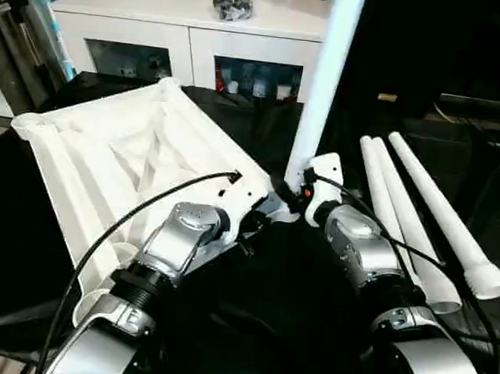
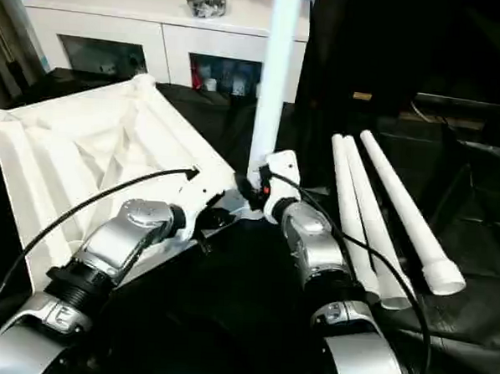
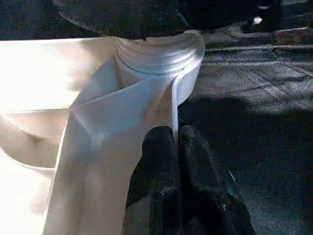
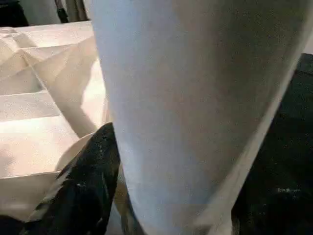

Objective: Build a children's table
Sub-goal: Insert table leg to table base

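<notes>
The white tabletop (image 1: 109,146) lies upside down on the black surface, ribbed underside up. One white leg (image 1: 322,90) stands upright in its near right corner socket. My right gripper (image 1: 296,194) is at the base of this leg (image 4: 195,98), close against it. My left gripper (image 3: 174,139) is shut on the thin rim of the tabletop beside a round corner socket (image 3: 156,54). Three more legs (image 1: 416,221) lie side by side on the right.
A white cabinet with glass doors (image 1: 199,33) stands behind the table, with a grey object (image 1: 233,6) on top. Black cloth (image 1: 276,322) covers the work surface. Black cables (image 1: 140,206) run along both forearms.
</notes>
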